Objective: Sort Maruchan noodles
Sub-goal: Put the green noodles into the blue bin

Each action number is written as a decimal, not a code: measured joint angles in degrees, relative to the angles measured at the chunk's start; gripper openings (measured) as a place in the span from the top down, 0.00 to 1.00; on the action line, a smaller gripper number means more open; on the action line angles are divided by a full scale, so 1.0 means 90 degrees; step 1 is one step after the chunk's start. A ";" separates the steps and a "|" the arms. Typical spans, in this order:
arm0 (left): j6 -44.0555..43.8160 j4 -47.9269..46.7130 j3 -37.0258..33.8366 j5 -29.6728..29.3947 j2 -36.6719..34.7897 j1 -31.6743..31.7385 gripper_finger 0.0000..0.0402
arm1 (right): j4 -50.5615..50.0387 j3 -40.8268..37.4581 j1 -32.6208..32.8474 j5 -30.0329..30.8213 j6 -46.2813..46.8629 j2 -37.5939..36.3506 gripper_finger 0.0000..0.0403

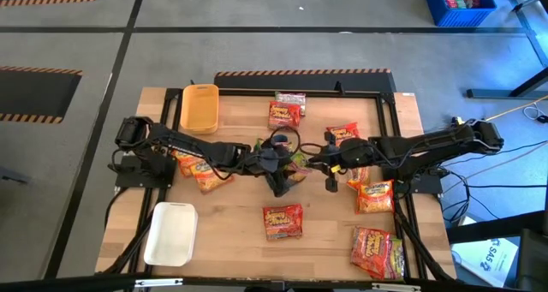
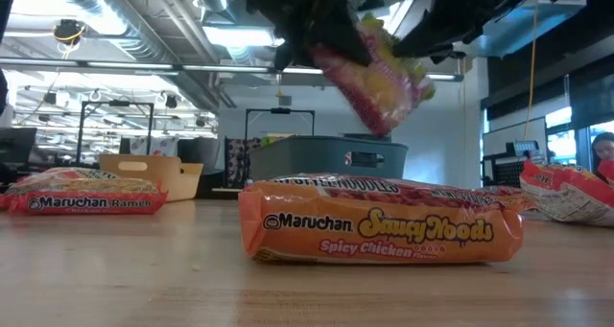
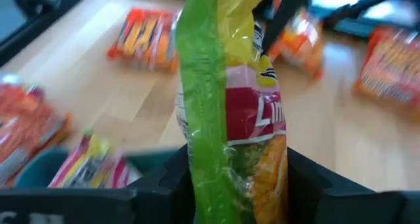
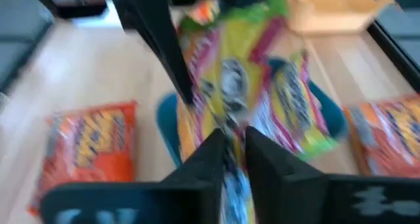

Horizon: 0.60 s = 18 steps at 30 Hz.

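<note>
A green-edged Maruchan packet (image 3: 230,112), yellow and red, hangs in the air between my two grippers over the middle of the table; it also shows in the high view (image 1: 297,162) and, tilted, in the low view (image 2: 379,73). My left gripper (image 1: 279,174) is shut on it. My right gripper (image 1: 330,167) meets it from the other side, its fingers nearly together. Below stands a blue-grey tray (image 4: 167,122) with another green-edged packet (image 4: 298,102) lying in it. My left gripper (image 3: 236,184) has the packet pinched between its two fingers, one on each side of its lower part (image 3: 216,165). The packet stands on edge between them, its green edge toward the camera, lifted clear of the table and tray. My right gripper (image 4: 234,158) pinches the packet's near end (image 4: 231,142) between its two close-set fingers, coming level from the table's right side. The picture is blurred, so the exact part is unclear. The packet is lifted clear above the tray.
A yellow tray (image 1: 199,106) stands at the far left and a white tray (image 1: 171,232) at the near left. Several packets (image 1: 201,172) lie about: two at the far middle (image 1: 285,114), one at the near middle (image 1: 282,221), some on the right (image 1: 374,195) and under the left arm.
</note>
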 joint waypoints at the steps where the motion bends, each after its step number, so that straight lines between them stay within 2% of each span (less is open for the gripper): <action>1: -0.0026 -0.0299 -0.0004 -0.0080 -0.0058 -0.0004 0.63 | -0.0360 0.0124 -0.0002 0.0131 0.0019 0.0000 0.83; 5: -0.0042 -0.0898 -0.0007 -0.0486 -0.0252 -0.0167 0.63 | -0.1392 0.0623 -0.0008 0.0285 0.0157 -0.0001 0.64; 9: 0.0574 -0.1125 -0.0007 -0.0806 -0.0326 -0.0589 0.63 | -0.1355 0.0619 -0.0005 0.0200 0.0171 -0.0002 0.45; 13: 0.0903 -0.0901 -0.0233 -0.1571 -0.0330 -0.1112 0.63 | -0.0226 0.0057 -0.0005 -0.0479 -0.0285 0.0001 0.30; 18: 0.1067 0.0041 -0.0900 -0.2480 -0.0313 -0.1503 0.63 | 0.1610 -0.0607 0.0000 -0.1047 -0.0465 0.0002 0.22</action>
